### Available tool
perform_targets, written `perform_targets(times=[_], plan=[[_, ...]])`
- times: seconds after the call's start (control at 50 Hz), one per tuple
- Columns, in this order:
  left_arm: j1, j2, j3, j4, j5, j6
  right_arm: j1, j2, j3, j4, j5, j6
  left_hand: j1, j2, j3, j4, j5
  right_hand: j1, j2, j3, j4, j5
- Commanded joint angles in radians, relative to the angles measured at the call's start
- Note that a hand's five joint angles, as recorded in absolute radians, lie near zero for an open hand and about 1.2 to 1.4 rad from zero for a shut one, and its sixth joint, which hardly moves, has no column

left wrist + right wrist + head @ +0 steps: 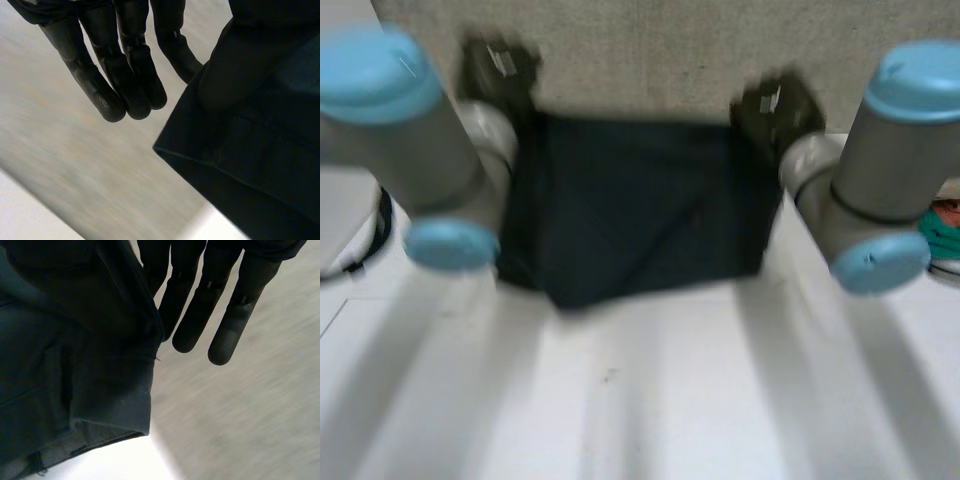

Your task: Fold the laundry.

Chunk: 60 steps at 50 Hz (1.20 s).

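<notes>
A dark navy cloth (635, 210) hangs spread between my two hands over the far part of the white table (650, 390). My left hand (498, 65) has its upper left corner and my right hand (775, 105) its upper right corner. In the left wrist view, most fingers (125, 85) hang straight beside the cloth (260, 145), whose edge is pinched between one finger and the cloth-covered thumb. In the right wrist view, the fingers (200, 315) hang straight too, and the one nearest the cloth (75, 365) pinches its edge.
Teal and orange items (942, 225) lie at the table's right edge behind my right arm. A grey wall stands beyond the table's far edge.
</notes>
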Motion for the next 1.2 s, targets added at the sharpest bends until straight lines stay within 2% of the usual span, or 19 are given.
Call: perform_targets(times=[0.02,0.08,0.18,0.3,0.38,0.48,0.62,0.7,0.78,0.8,0.84,0.92,0.98,1.02,1.08,1.1,1.2], plan=[[0.073,0.052,0.357,0.075,-0.017,-0.115,-0.005,-0.027,-0.166,-0.416,0.029,0.105,0.232,0.201,0.208,0.201,0.231,0.31,0.228,0.204,0.198,0.194],[0.09,0.081,0.368,0.093,-0.021,-0.166,-0.005,-0.038,-0.167,-0.537,0.01,0.122,0.232,0.201,0.208,0.201,0.231,0.31,0.228,0.204,0.198,0.194],[0.099,0.133,0.227,0.059,-0.017,-0.218,-0.005,-0.033,-0.13,-0.549,-0.074,0.154,0.232,0.201,0.208,0.201,0.231,0.31,0.228,0.204,0.198,0.194],[0.08,0.206,-0.125,0.055,0.063,-0.263,-0.013,-0.019,0.013,-0.482,-0.164,0.209,0.232,0.201,0.208,0.201,0.231,0.31,0.228,0.204,0.198,0.194],[0.047,0.202,-0.328,0.09,0.115,-0.258,-0.017,-0.005,0.145,-0.402,-0.161,0.169,0.232,0.201,0.208,0.201,0.231,0.31,0.228,0.204,0.198,0.194],[0.016,0.151,-0.518,0.112,0.121,-0.234,-0.04,0.028,0.3,-0.319,-0.171,0.097,0.232,0.201,0.208,0.201,0.231,0.31,0.228,0.204,0.198,0.194],[-0.048,0.113,-0.682,0.035,0.094,-0.16,-0.074,0.05,0.462,-0.192,-0.224,-0.032,0.232,0.201,0.208,0.201,0.231,0.31,0.228,0.204,0.198,0.194],[-0.084,0.145,-0.713,-0.052,0.066,-0.136,-0.088,-0.014,0.494,-0.062,-0.227,-0.07,0.232,0.201,0.208,0.201,0.231,0.31,0.228,0.204,0.198,0.194],[-0.108,0.208,-0.739,-0.163,0.014,-0.105,-0.106,-0.093,0.479,0.182,-0.234,-0.098,0.232,0.201,0.208,0.201,0.231,0.31,0.228,0.204,0.198,0.194],[-0.116,0.232,-0.748,-0.206,0.012,-0.096,-0.12,-0.11,0.459,0.284,-0.235,-0.114,0.232,0.201,0.208,0.201,0.231,0.31,0.228,0.204,0.198,0.194],[-0.124,0.252,-0.755,-0.261,0.023,-0.079,-0.134,-0.12,0.436,0.381,-0.235,-0.137,0.232,0.201,0.208,0.201,0.231,0.31,0.228,0.204,0.198,0.194],[-0.195,0.301,-0.75,-0.446,0.066,-0.054,-0.161,-0.134,0.405,0.633,-0.238,-0.209,0.232,0.201,0.208,0.201,0.231,0.31,0.228,0.204,0.198,0.194],[-0.245,0.312,-0.733,-0.54,0.071,-0.062,-0.17,-0.142,0.417,0.714,-0.244,-0.236,0.232,0.201,0.208,0.201,0.231,0.31,0.228,0.204,0.198,0.194],[-0.26,0.309,-0.704,-0.56,0.063,-0.063,-0.175,-0.15,0.434,0.71,-0.25,-0.236,0.232,0.201,0.208,0.201,0.231,0.31,0.228,0.204,0.198,0.194],[-0.237,0.288,-0.654,-0.533,0.04,-0.056,-0.178,-0.156,0.462,0.647,-0.26,-0.219,-0.9,-0.931,-0.924,-0.931,-0.901,0.31,0.228,0.204,0.198,0.194],[-0.216,0.276,-0.626,-0.502,0.032,-0.051,-0.178,-0.156,0.475,0.608,-0.26,-0.211,-0.99,-1.02,-1.013,-1.021,-0.99,0.31,0.228,0.204,0.198,0.194],[-0.125,0.185,-0.494,-0.331,0.07,-0.027,-0.167,-0.153,0.529,0.506,-0.252,-0.188,-0.99,-1.02,-1.013,-1.021,-0.99,0.31,0.228,0.204,0.198,0.194]])
